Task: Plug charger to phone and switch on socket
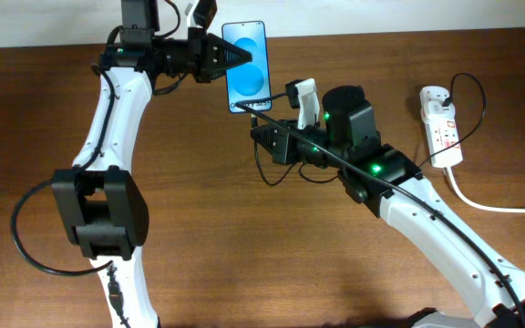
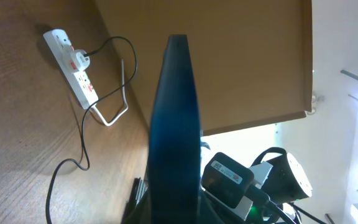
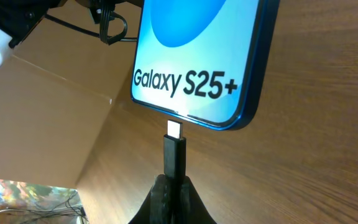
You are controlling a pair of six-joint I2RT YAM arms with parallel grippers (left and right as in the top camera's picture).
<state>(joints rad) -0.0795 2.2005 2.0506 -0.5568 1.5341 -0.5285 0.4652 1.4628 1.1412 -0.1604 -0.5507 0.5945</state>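
Note:
The phone (image 1: 247, 64), blue screen lit, is held off the table at the back by my left gripper (image 1: 230, 56), which is shut on its left edge. It shows edge-on in the left wrist view (image 2: 176, 124). In the right wrist view the phone (image 3: 197, 56) reads "Galaxy S25+". My right gripper (image 3: 171, 193) is shut on the charger's black connector (image 3: 174, 155). Its metal tip sits right at the phone's bottom edge, most of the metal still showing. In the overhead view the right gripper (image 1: 255, 121) is just below the phone. The socket (image 1: 440, 128) lies at the right.
The charger's thin black cable (image 2: 82, 143) runs from a plug on the socket (image 2: 73, 62) across the wooden table. The socket's thick white cord (image 1: 490, 205) trails off to the right. The right arm's camera housing (image 2: 229, 180) is close beside the phone.

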